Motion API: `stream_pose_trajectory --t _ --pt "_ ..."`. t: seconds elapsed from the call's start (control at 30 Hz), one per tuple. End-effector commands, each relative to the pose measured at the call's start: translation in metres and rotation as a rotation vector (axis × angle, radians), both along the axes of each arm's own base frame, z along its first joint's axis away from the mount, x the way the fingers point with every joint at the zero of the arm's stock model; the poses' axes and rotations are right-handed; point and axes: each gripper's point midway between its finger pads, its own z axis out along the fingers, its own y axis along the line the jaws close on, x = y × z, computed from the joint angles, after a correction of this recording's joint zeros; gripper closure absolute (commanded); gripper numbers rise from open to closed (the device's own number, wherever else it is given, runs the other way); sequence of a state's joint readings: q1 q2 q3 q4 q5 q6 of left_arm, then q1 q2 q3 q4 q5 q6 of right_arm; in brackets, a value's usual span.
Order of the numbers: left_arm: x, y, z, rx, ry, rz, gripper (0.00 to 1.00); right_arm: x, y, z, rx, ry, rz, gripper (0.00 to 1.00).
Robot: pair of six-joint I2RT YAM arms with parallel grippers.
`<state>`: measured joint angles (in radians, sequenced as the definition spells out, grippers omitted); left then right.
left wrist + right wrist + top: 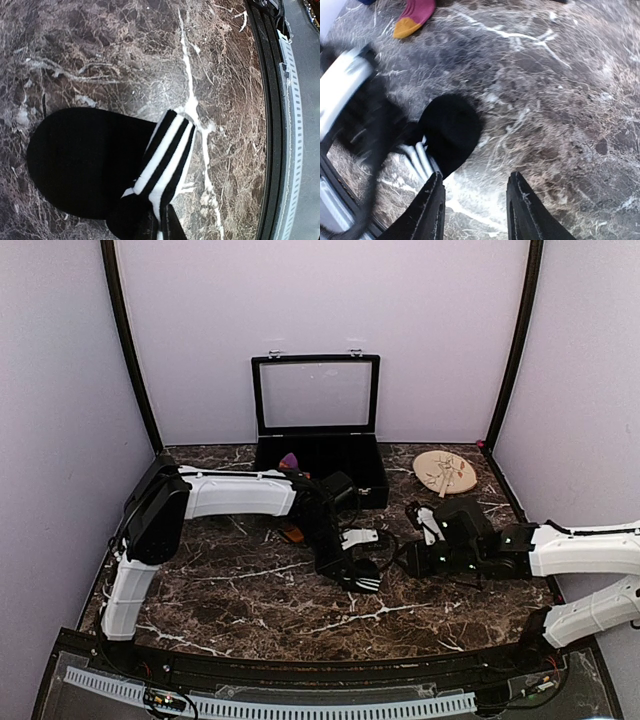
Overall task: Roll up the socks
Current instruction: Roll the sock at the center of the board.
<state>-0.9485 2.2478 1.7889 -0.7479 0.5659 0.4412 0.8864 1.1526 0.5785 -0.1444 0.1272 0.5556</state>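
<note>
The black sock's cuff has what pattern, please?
Cuff: black and white stripes, best in the left wrist view.

Soft, even light, faint shadows. Right wrist view blurred at 9 o'clock; black sock shows no detail.

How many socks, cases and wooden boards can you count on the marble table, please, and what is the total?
Socks: 2 (black striped sock, maroon sock)
Black case with clear lid: 1
Round wooden board: 1
Total: 4
</note>
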Motion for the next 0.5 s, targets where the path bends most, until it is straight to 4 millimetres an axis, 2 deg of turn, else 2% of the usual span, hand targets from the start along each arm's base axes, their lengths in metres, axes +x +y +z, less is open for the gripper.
stream_pose_trajectory --t 0.0,0.47 --pt "-0.010 0.010 0.000 0.039 0.110 0.008 1.00 -0.001 0.003 0.013 -0.121 -0.134 -0.011 0.61" --pt "-0.022 0.011 -0.008 0.041 0.211 0.003 1.00 -0.048 0.028 0.019 -0.314 -0.327 0.094 0.63"
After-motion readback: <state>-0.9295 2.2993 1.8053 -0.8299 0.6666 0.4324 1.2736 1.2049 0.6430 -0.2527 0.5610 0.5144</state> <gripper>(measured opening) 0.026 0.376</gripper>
